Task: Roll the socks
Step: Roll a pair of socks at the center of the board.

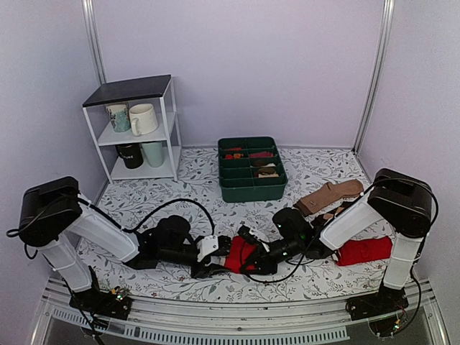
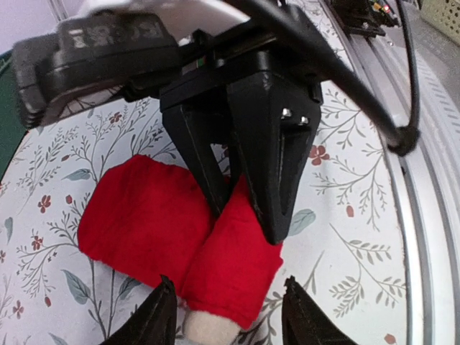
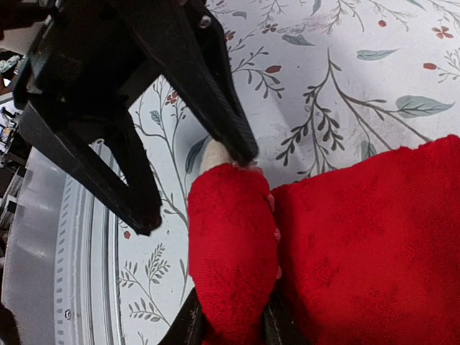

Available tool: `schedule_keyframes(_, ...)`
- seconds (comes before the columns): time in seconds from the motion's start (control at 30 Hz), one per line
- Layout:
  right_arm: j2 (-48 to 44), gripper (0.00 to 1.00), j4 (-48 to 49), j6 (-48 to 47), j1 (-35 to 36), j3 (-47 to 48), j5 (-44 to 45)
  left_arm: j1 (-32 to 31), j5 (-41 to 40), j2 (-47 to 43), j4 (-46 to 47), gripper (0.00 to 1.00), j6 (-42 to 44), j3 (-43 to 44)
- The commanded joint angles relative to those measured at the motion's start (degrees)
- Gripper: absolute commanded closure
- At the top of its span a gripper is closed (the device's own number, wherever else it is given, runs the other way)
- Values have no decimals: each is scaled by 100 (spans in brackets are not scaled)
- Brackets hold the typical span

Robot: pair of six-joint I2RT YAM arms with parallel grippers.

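Fingers point(image 3: 183, 330) of the right gripper point(image 3: 230, 323) are pinching the rolled socks point(image 2: 144, 223). Those of the left gripper point(image 2: 228, 284) (spread apart) are straddling the roll's pale end.

L tool point(image 2: 226, 305) jaws spread, R tool point(image 3: 231, 320) pinched tight, both low, nose-to-nose

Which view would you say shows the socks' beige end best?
The left wrist view: the beige end shows plainly between the left fingers. The right wrist shows a sliver; the top view, only a small bit.
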Motion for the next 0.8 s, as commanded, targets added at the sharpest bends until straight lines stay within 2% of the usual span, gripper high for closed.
schedule_keyframes(0.0, 601, 81, -1579, 132, 44, -137, 9, -56, 89, 427, 480, 49, 341, 239)
schedule_keyframes(0.37, 846, 81, -1726, 8, -156, -3, -240, -94, 151, 479, 161, 51, 217, 159)
schedule_keyframes(0.67, 975, 80, -1844, -83, -182, 119, -411, -107, 262, 911, -175, 69, 161, 518)
schedule_keyframes(0.73, 1018, 80, -1866, -102, -182, 164, -426, -102, 303, 1011, -304, 77, 160, 612)
schedule_keyframes(0.77, 1030, 80, -1875, -119, -176, 181, -434, -108, 318, 1050, -372, 84, 142, 644)
